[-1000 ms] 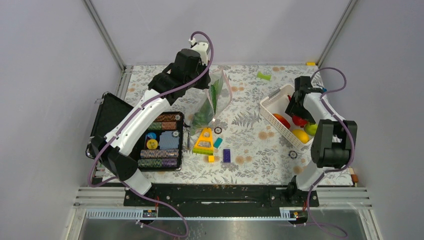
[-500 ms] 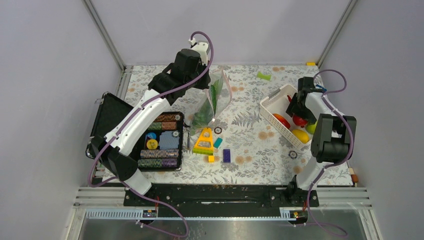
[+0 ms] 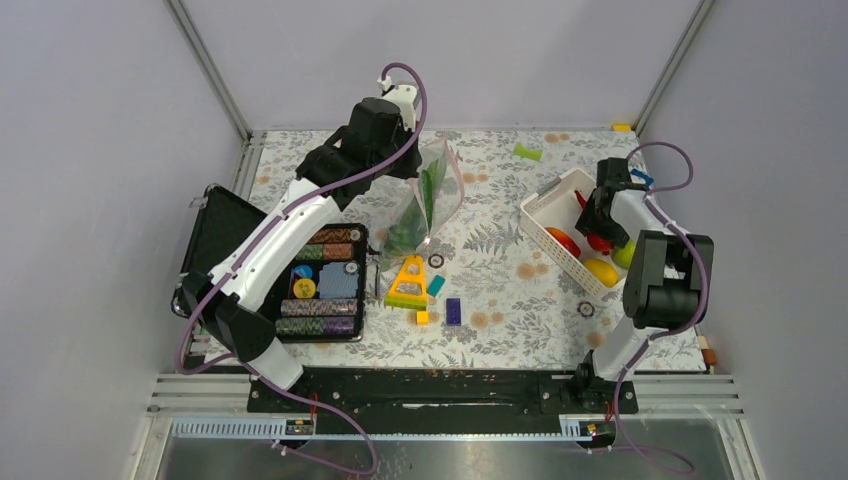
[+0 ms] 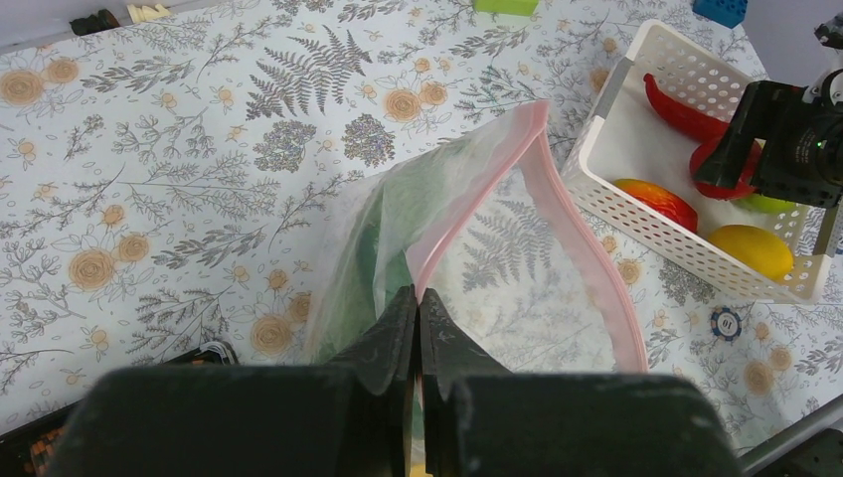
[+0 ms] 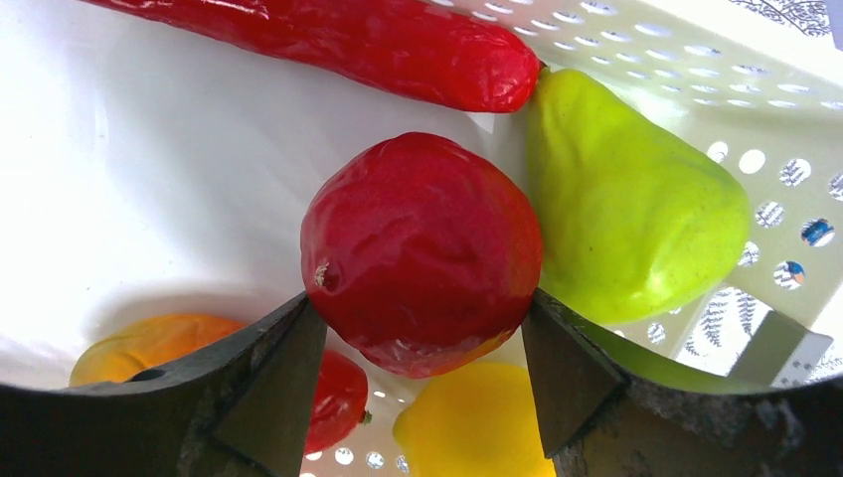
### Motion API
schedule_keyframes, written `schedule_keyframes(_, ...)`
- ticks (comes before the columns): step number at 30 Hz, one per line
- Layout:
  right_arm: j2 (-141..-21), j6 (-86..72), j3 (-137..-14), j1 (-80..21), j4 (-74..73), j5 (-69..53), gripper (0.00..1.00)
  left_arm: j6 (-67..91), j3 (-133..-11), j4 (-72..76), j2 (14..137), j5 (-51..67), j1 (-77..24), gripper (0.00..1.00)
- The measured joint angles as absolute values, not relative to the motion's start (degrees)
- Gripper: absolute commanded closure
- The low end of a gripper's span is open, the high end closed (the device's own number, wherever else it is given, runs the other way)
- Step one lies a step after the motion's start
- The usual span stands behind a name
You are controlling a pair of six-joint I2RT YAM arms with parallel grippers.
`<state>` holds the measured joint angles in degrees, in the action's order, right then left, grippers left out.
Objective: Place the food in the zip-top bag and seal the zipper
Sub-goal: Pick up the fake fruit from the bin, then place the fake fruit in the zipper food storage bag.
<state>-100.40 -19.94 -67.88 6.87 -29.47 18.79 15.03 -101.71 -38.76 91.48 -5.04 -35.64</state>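
right gripper point(image 5: 418, 328) edged farther into white basket point(image 5: 149, 149) over the last second; jaws pinched red round fruit point(image 5: 422, 248) between them | left gripper point(image 4: 418, 308) stayed put, jaws pressed on zip-top bag point(image 4: 517, 268) rim, mouth gaping just ahead | grasp looked made, lift due

Right wrist view: yellow fruit point(image 5: 467, 425) cut off by lower edge; left wrist view: near end of zip-top bag point(image 4: 517, 268) hidden behind left tool point(image 4: 418, 301).
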Motion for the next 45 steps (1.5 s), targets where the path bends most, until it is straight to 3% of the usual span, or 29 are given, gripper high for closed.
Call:
schedule_keyframes(5,-95.5,-19.7,-66.2,6.9,-29.4,18.2,0.46,15.0,-101.7,-38.8,91.5,-4.7,-35.6,1.00)
schedule_keyframes(11,-81.4,-19.7,-64.5,6.9,-29.1,13.5,0.49,15.0,-101.7,-38.7,91.5,-4.5,-35.6,1.00)
schedule_keyframes(18,-62.0,-19.3,-60.3,5.0,-22.8,-8.1,0.51,15.0,-101.6,-38.4,91.4,-4.4,-35.6,1.00)
schedule_keyframes(22,-56.9,-18.7,-59.7,-5.4,-17.1,-19.4,0.51,15.0,-101.6,-38.4,91.4,-4.2,-35.6,1.00)
schedule_keyframes(26,-56.2,-18.7,-60.2,-17.1,-10.6,-29.0,0.52,15.0,-101.6,-38.4,91.4,-4.1,-35.6,1.00)
schedule_keyframes(32,-61.9,-18.9,-63.7,-29.1,-3.5,-32.6,0.52,15.0,-101.6,-38.4,91.4,-3.9,-35.6,1.00)
schedule_keyframes(39,-72.1,-18.2,-70.4,-33.3,-2.6,-27.7,0.52,15.0,-100.9,-38.2,90.6,-3.6,-35.6,1.00)
schedule_keyframes(45,-74.5,-18.0,-71.3,-33.8,-6.7,-19.6,0.46,15.0,-100.1,-37.6,89.5,-3.6,-35.6,1.00)
